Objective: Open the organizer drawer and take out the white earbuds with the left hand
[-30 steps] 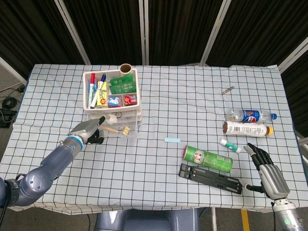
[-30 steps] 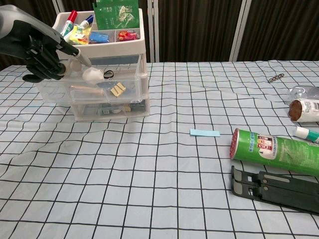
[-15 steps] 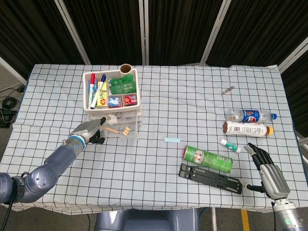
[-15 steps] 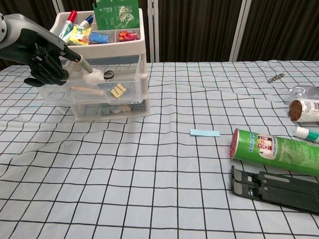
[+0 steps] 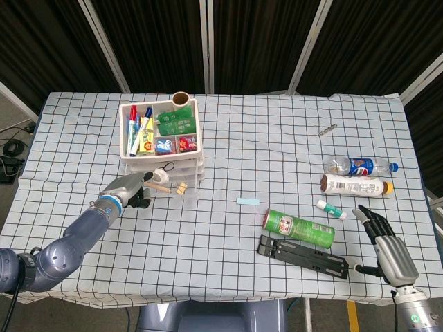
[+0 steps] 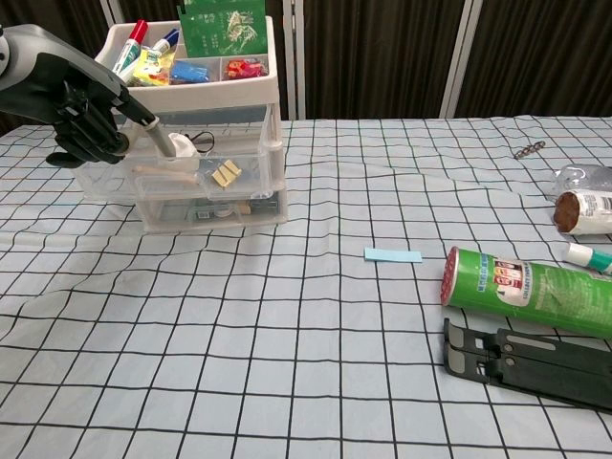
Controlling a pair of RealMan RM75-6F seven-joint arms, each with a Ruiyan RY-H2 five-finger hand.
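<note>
The white organizer [image 5: 163, 151] [image 6: 273, 96] stands at the back left, its top tray full of pens and packets. Its clear upper drawer [image 6: 251, 176] [image 5: 187, 192] is pulled out. The white earbuds [image 6: 183, 147] [image 5: 160, 172] lie near the drawer's middle, beside a wooden stick and small tan pieces. My left hand [image 6: 84, 99] [image 5: 125, 187] hovers at the drawer's left side, most fingers curled in. One outstretched finger points down and touches the earbuds. My right hand [image 5: 386, 243] rests open near the front right table edge, holding nothing.
A green can [image 5: 299, 228] [image 6: 531, 292] lies right of centre with a black folding stand [image 5: 304, 254] [image 6: 535, 365] in front of it. A pale blue slip [image 5: 247, 201] [image 6: 392, 255] lies mid-table. Two bottles [image 5: 360, 167] and a small tube [image 5: 331, 208] lie at the right.
My left hand's outstretched finger has dipped lower into the open drawer, onto the earbuds. The right hand has stayed put.
</note>
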